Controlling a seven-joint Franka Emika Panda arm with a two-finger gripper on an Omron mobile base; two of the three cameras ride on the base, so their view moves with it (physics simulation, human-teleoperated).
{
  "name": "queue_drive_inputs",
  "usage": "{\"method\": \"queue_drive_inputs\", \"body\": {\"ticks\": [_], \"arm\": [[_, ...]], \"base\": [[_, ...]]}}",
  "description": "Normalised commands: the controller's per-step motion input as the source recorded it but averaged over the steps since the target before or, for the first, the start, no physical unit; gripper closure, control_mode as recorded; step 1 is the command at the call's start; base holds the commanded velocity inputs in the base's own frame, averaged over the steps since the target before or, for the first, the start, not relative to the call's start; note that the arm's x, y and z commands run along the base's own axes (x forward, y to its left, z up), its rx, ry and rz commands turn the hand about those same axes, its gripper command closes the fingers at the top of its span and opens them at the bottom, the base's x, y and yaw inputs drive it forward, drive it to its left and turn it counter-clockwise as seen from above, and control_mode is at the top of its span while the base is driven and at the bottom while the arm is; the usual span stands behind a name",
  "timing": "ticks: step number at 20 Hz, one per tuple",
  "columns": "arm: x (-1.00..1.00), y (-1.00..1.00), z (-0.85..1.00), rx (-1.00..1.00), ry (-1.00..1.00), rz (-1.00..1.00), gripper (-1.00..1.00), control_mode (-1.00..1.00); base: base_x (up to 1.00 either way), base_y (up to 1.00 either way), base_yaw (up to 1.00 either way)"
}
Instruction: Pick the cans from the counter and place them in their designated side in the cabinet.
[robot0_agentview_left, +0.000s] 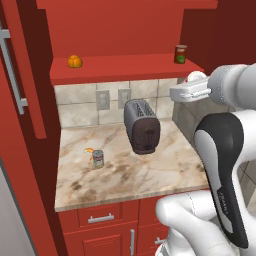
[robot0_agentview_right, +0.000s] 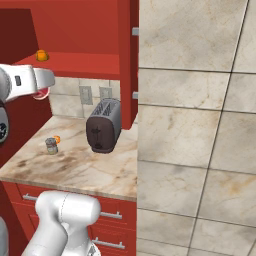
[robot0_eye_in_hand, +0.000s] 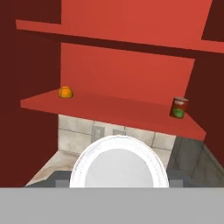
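Gripper (robot0_agentview_left: 196, 80) is up at shelf height in front of the cabinet (robot0_agentview_left: 125, 30), jaws clamped on the red can (robot0_agentview_left: 196, 76), whose round white end (robot0_eye_in_hand: 119, 162) sits right at the hand camera. Straight ahead of the hand runs the red shelf (robot0_eye_in_hand: 109, 109); a dark can with a green-and-red label (robot0_eye_in_hand: 179, 107) stands ahead and to its right, an orange fruit (robot0_eye_in_hand: 65, 92) ahead and far to its left. Well below the hand, the silver-grey can (robot0_agentview_left: 98, 159) stands upright on the counter (robot0_agentview_left: 150, 175), beside a small orange piece (robot0_agentview_left: 89, 150), with the toaster (robot0_agentview_left: 142, 126) between that can and the hand's side.
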Motion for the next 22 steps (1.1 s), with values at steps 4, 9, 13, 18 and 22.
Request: {"method": "queue_drive_inputs", "body": {"ticks": [4,9,13,18,22], "arm": [[0.16,-0.15,0.01,-0.04,-0.06,0.0,1.0,-1.0],[0.19,-0.17,0.01,-0.03,-0.04,0.0,1.0,-1.0],[0.17,-0.15,0.02,-0.03,-0.03,0.0,1.0,-1.0],[0.23,-0.1,0.07,0.0,-0.03,0.0,1.0,-1.0],[0.29,-0.03,0.08,0.0,0.0,-0.01,1.0,-1.0]], "base": [[0.0,0.0,0.0],[0.0,0.0,0.0],[0.0,0.0,0.0],[0.0,0.0,0.0],[0.0,0.0,0.0]]}}
